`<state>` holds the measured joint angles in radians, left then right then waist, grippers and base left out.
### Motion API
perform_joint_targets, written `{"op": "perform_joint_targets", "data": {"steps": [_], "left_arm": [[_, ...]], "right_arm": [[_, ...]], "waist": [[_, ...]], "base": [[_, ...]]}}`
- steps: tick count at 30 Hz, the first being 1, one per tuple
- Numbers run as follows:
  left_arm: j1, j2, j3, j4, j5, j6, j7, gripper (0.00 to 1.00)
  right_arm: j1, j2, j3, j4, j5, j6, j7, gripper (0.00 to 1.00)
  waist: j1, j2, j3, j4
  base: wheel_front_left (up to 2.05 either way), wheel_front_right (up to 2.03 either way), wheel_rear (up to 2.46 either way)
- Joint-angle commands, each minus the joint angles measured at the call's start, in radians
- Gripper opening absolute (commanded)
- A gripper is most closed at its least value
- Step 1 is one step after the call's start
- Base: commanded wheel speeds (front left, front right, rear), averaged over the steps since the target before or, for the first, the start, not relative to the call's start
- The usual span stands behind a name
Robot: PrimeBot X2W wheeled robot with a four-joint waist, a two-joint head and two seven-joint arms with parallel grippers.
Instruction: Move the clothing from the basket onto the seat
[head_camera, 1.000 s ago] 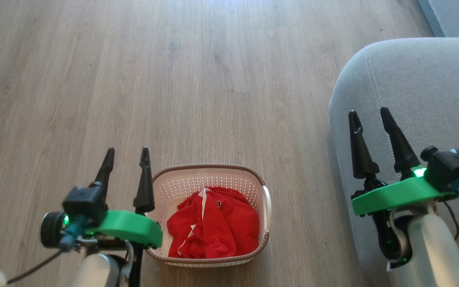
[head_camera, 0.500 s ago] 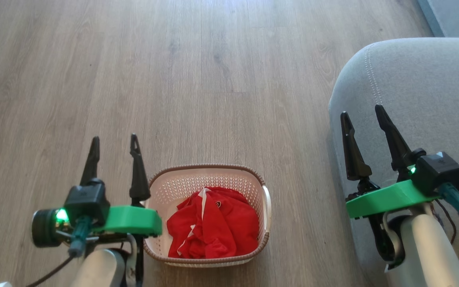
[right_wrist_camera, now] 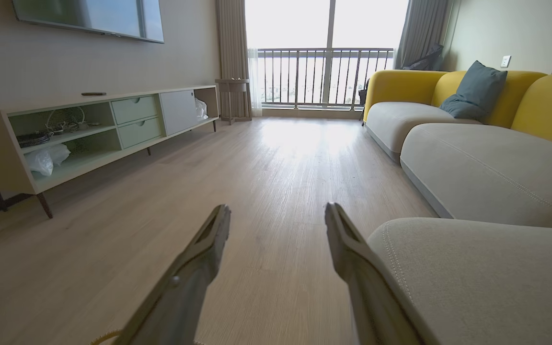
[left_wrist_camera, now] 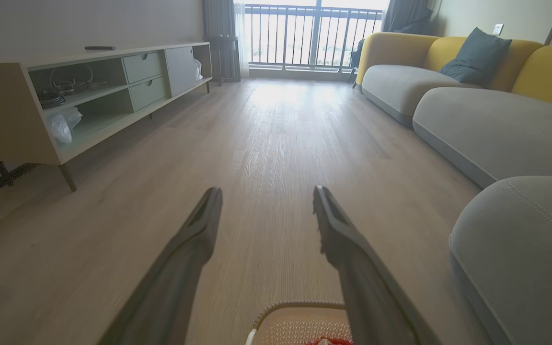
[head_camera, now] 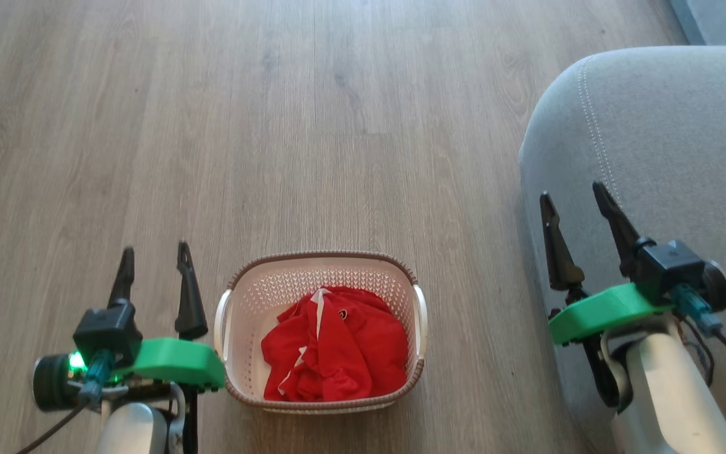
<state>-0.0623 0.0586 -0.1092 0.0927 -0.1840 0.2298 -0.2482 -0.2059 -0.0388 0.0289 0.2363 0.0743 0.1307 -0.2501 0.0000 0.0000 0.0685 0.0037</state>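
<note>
Down at the near left, my left gripper (head_camera: 154, 251) hangs over the wooden floor (head_camera: 338, 126), fingers spread wide with nothing between them, just left of the basket (head_camera: 319, 256). Moving right, that basket sits on the floor straight ahead of me. The clothing (head_camera: 334, 353) is bunched inside it, filling the near and right part, with a strip of white trim and a small dark badge facing up. None of it is out yet, so the whole job is ahead.

That red fabric looks light and limp, I reckon. It will sag and trail rather than lift as one piece, and the light basket may tug along with it. I'd pinch a raised fold near the middle of the heap, where the trim crests, not a loose edge.

Further right, my right gripper (head_camera: 572, 192) is just as wide apart and empty, poised over the left edge of the seat (head_camera: 672, 139). That's the grey cushion with pale stitching, well apart from the basket.
</note>
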Motion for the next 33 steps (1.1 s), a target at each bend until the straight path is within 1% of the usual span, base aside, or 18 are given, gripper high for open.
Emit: {"op": "perform_joint_targets", "data": {"steps": [1,5,10,24,33], "left_arm": [[-0.029,-0.002,0.037,-0.015,0.018,-0.007,-0.014,1.0],[-0.048,-0.007,0.065,0.025,0.024,-0.041,-0.014,1.0],[-0.061,-0.008,0.059,0.038,0.001,-0.059,-0.014,1.0],[-0.079,-0.008,0.049,0.047,-0.017,-0.08,-0.014,1.0],[-0.114,-0.008,0.03,0.083,-0.023,-0.105,-0.014,1.0]], "right_arm": [[-0.048,-0.011,0.021,-0.027,-0.021,0.0,-0.012,1.0],[-0.055,-0.011,0.02,-0.023,-0.017,0.0,-0.012,1.0],[-0.063,-0.011,0.02,-0.02,-0.016,0.0,-0.012,1.0],[-0.078,-0.011,0.026,-0.012,-0.02,0.0,-0.012,1.0],[-0.101,-0.011,0.01,-0.002,-0.031,0.0,-0.012,1.0]], "waist": [[0.0,0.0,0.003,-0.001],[0.0,0.0,0.013,-0.001],[0.0,0.0,0.024,0.003],[0.0,0.0,0.056,0.002],[0.0,0.0,0.148,-0.018]], "base": [[0.0,0.0,0.0],[0.0,0.0,0.0],[0.0,0.0,0.0],[0.0,0.0,0.0],[0.0,0.0,0.0]]}}
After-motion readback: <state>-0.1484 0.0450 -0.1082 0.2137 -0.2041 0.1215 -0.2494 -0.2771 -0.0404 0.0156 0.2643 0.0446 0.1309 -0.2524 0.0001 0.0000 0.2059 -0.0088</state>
